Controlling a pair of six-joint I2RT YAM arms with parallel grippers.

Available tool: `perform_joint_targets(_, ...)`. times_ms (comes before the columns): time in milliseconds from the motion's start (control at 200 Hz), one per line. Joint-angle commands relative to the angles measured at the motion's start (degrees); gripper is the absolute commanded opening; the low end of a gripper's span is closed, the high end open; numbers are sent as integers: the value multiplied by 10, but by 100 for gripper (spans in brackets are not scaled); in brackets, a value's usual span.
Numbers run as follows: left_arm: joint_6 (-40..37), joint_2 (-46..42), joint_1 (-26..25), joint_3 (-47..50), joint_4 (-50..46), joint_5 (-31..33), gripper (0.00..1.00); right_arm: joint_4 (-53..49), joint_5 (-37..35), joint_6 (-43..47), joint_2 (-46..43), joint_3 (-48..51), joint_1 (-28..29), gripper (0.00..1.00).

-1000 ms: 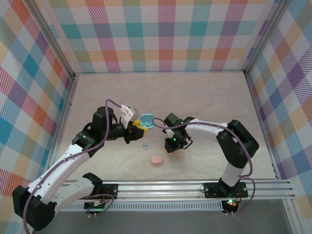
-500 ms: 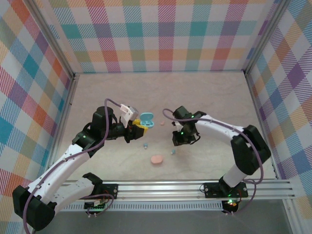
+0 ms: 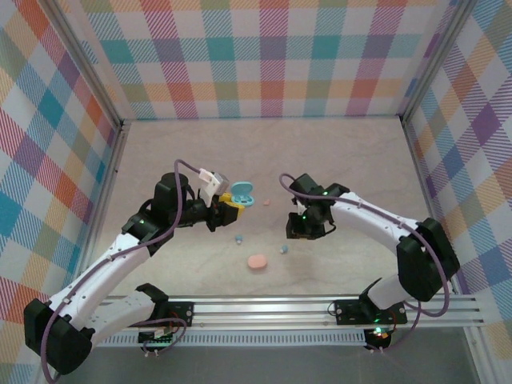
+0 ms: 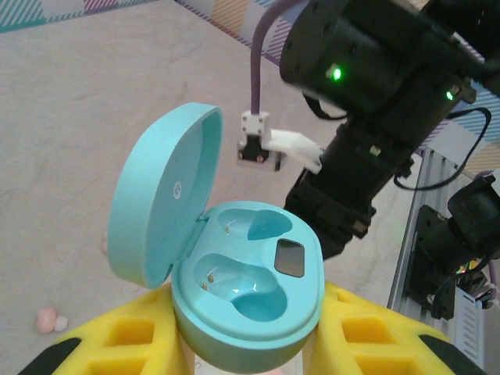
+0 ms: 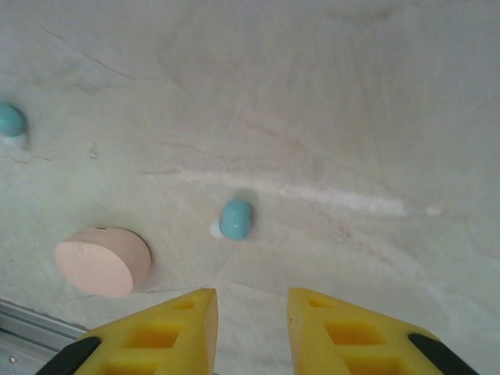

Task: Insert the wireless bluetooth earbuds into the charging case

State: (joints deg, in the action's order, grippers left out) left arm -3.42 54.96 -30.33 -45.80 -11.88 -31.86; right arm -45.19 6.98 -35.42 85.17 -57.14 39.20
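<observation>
I've got the left hand (image 4: 250, 348) clenched on the blue case (image 4: 244, 293), lid up. The right hand (image 5: 250, 316) is released, hovering over the counter (image 5: 367, 109). One blue earbud (image 5: 235, 219) lies just ahead of its fingertips. A second blue earbud (image 5: 11, 122) is further left, and the closed pink case (image 5: 103, 261) sits near.

We log the open case (image 4: 246, 301) seated between the fingers of the left gripper (image 4: 250, 348), left of table centre. On the table (image 3: 352, 168), nearer the bases, the closed case (image 3: 257, 262) lies between two earbuds. The left earbud (image 3: 237, 238) sits behind-left of it, the right earbud (image 3: 282, 250) just beside it and ahead of the right gripper (image 5: 251, 301).
</observation>
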Motion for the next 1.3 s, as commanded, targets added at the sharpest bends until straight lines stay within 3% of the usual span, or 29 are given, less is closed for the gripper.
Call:
perform_joint_targets(0,5,-5,0,1,12,0,0,-6,-15,-92,27,-2,15,33)
perform_joint_targets(185,6,-12,0,4,12,0,0,21,-26,-135,54,3,40,35)
perform_joint_targets(1295,-8,-35,0,22,-1,1,0,4,-47,-125,158,-53,77,35)
